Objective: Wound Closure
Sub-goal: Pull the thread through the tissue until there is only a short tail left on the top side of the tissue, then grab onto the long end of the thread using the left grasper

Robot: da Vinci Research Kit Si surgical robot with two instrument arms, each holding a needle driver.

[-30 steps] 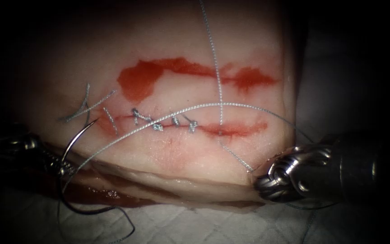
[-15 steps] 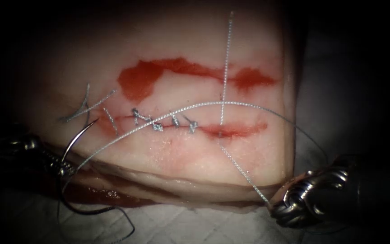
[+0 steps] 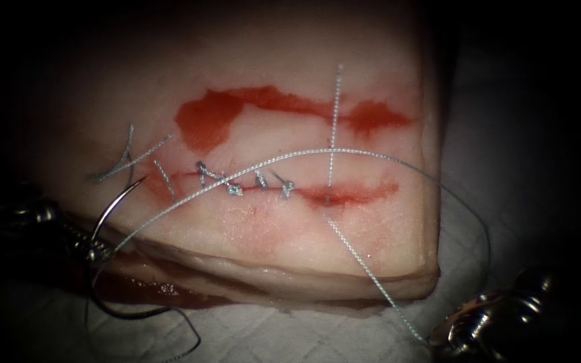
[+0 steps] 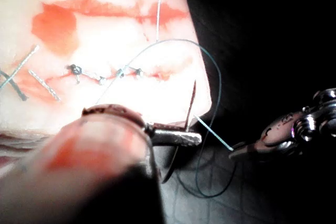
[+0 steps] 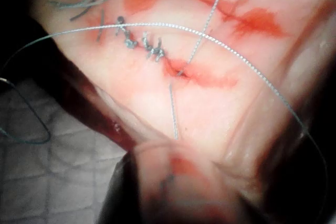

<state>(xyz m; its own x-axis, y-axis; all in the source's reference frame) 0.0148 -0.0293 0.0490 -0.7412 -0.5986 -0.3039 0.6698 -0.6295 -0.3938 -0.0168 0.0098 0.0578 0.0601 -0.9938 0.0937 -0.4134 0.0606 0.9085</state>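
Tissue: pale slab of pork belly [image 3: 250, 235] on white gridded cloth [image 3: 263, 336], horizontal cut [image 3: 284, 191] partly closed by grey knotted stitches [image 3: 237, 185].
Fluid: red smear [image 3: 210, 117] above the cut, thinner pooling in the cut's open right end.
Needle: curved steel needle [image 3: 112, 208] clear of the tissue, at its left front edge, tip up.
Left tool: metal needle driver [image 3: 92, 252] clenched on the needle near its middle.
Right tool: metal needle driver [image 3: 438, 336] off the tissue's right front corner, clamped on the thread.
Thread: grey braided thread [image 3: 364, 262] runs taut from the cut's right end to the right tool; free tail stands above the cut; a long arc crosses towards the needle.
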